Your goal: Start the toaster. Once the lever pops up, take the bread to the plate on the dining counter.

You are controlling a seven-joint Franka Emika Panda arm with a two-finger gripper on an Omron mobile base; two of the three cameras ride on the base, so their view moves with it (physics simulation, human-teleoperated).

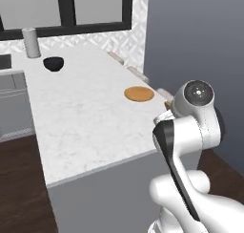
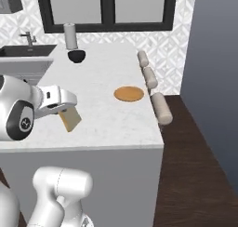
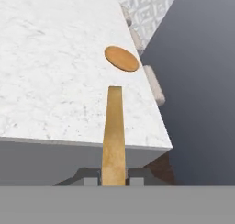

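1 thin slice of bread [image 3: 113, 136], clamped edge-on between the gripper's [image 3: 113, 176] 2 fingertips, hangs over the near edge of the dining counter [image 3: 50, 76], its long axis pointing toward 12 o'clock at the orange plate [image 3: 121, 58].

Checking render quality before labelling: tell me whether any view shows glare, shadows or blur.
Left base view: flat, even light, no glare on the counter, plate sharp. Right base view: bread casts no clear shadow. Hand view: bread seen edge-on and stretched, gripper soft-edged at the bottom.
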